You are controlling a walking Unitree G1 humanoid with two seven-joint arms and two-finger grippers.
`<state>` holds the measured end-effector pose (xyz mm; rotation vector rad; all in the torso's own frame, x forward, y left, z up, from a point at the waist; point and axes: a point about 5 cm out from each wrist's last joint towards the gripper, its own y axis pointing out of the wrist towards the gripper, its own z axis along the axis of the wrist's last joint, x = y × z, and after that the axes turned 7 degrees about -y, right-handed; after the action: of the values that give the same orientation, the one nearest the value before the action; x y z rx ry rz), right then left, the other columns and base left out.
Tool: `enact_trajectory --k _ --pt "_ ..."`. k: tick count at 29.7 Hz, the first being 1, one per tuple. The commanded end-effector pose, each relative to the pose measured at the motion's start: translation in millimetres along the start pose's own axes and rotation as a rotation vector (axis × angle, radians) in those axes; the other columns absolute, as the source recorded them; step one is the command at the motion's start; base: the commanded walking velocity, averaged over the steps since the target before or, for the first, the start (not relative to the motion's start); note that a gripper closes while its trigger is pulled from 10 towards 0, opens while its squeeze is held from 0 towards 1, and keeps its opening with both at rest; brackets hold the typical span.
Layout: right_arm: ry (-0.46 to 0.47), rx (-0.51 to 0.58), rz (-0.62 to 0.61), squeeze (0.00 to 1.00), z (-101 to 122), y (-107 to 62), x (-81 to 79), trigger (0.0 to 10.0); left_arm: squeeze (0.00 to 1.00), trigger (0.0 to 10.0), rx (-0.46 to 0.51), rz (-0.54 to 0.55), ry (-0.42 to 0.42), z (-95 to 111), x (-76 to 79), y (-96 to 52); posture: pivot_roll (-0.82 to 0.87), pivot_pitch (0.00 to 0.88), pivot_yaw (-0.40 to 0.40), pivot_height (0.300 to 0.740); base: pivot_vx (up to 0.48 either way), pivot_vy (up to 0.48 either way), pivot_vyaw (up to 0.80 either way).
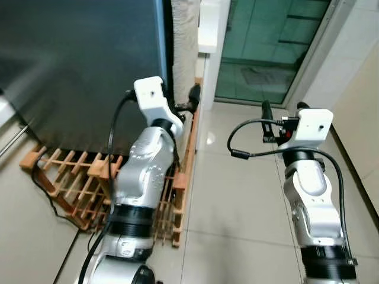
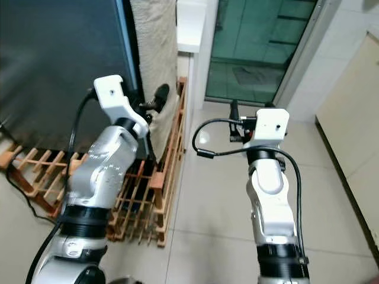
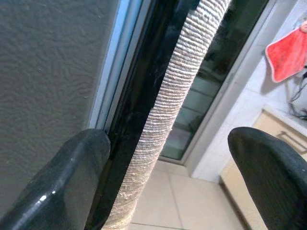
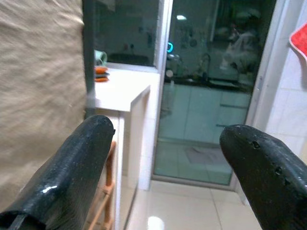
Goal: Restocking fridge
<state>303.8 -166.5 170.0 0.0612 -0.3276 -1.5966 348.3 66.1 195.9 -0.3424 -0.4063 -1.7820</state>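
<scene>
Looking down from the head camera, I see the fridge [image 1: 77, 65] as a big dark textured slab on my left, its door shut, standing on a wooden slatted rack [image 1: 71, 183] on the tiled floor [image 1: 237, 201]. My left hand [image 1: 190, 99] is up at the fridge's right edge, beside the pale woven cloth [image 2: 155, 41] that hangs down that side. In the left wrist view its two black fingers [image 3: 67, 182] stand wide apart with nothing between them, one close to the grey door face near the light blue edge strip [image 3: 115, 72], and the rope-textured cloth edge [image 3: 168, 120] runs up through the gap. I cannot tell whether the finger touches the door.

My right hand [image 1: 283, 107] is held out over the bare floor, well apart from the fridge, pointing toward the dark glass door [image 1: 266, 47] ahead. Its fingers [image 4: 62, 177] are also spread wide and hold nothing. Through that wrist camera I see a white counter [image 4: 124, 91] beside the cloth, with small orange and green things [image 4: 100, 64] on it that I cannot make out. A red cloth [image 3: 288, 52] hangs on the tiled wall at the far side.
</scene>
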Motion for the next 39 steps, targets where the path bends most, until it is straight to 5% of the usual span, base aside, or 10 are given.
enact_trajectory --k 1,5,11,17,33,36,39 --pt "-0.011 0.018 -0.006 0.0 2 2.3 1.9 10.0 0.0 10.0 0.01 -0.027 0.001 3 15.8 11.8 -0.14 0.0 -0.006 0.74 0.0 0.0 0.0" --pt "-0.011 0.021 -0.013 0.0 3 2.9 2.2 10.0 0.0 10.0 -0.006 -0.123 -0.032 0 32.8 13.3 -0.15 0.0 -0.002 0.74 0.0 0.0 0.0" --pt "-0.008 0.026 -0.02 0.0 3 4.4 0.8 10.0 0.0 10.0 -0.009 -0.452 -0.192 1 75.5 6.0 -0.14 0.0 0.003 0.74 0.0 0.0 0.0" --pt "-0.006 0.031 -0.024 0.0 2 6.5 -0.3 10.0 0.0 10.0 -0.024 -0.562 -0.366 3 97.4 -2.4 -0.15 0.0 0.013 0.74 0.0 0.0 0.0" --pt "-0.01 0.024 -0.037 0.0 -1 4.7 1.8 10.0 0.0 10.0 -0.077 -0.765 -0.445 7 113.0 -15.2 -0.15 0.0 0.016 0.74 0.0 0.0 0.0" --pt "-0.01 0.022 -0.043 0.0 -1 3.9 2.6 10.0 0.0 10.0 -0.101 -0.803 -0.398 5 111.2 -16.2 -0.15 0.0 0.017 0.74 0.0 0.0 0.0" --pt "-0.01 0.022 -0.051 0.0 -2 3.9 3.2 10.0 0.0 10.0 -0.085 -0.696 -0.279 1 93.7 -8.8 -0.15 0.0 0.019 0.74 0.0 0.0 0.0"
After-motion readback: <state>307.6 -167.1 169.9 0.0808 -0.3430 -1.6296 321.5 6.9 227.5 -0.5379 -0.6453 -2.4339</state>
